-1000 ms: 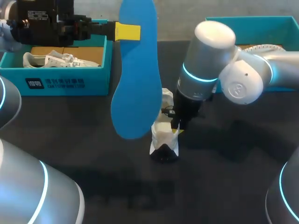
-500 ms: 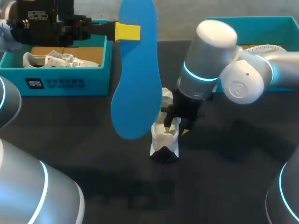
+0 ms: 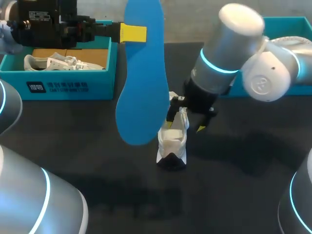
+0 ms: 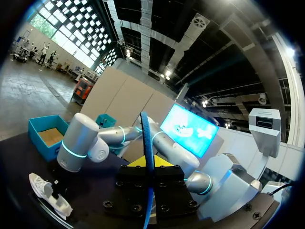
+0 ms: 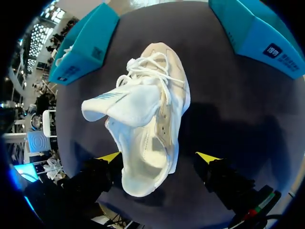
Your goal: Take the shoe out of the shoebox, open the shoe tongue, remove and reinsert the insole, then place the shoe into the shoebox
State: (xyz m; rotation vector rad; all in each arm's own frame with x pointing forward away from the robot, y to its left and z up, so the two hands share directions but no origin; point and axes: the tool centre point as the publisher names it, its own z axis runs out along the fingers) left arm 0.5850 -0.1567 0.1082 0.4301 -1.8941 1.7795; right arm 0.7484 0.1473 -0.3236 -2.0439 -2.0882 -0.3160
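insole (image 3: 144, 78), bright blue, hangs upright across the upper middle of the head view, toe end down, clamped near its heel end by the left gripper (image 3: 132, 32), which comes in from the upper left of the frame. the left wrist view shows the same insole (image 4: 147, 143) edge-on, squeezed between the two fingers of that gripper (image 4: 148, 164).

just below and right of the insole's toe, a white shoe (image 3: 173, 141) sits on the dark table (image 3: 234, 195) at the centre of the frame, outside both boxes. the right gripper (image 3: 186, 126) hovers above it, its arm reaching in from the upper right. in the right wrist view the shoe (image 5: 147, 124) lies under that gripper (image 5: 157, 157), tongue (image 5: 119, 105) standing out to one side of the laces and the opening exposed; the yellow-tipped fingers (image 5: 207, 156) are spread wide on either side of the heel, clear of it and grasping nothing.

one teal shoebox (image 3: 58, 87) stands at the upper left of the frame with a second white shoe (image 3: 58, 62) inside; another teal shoebox (image 3: 292, 20) sits at the upper right, partly hidden behind the right arm.
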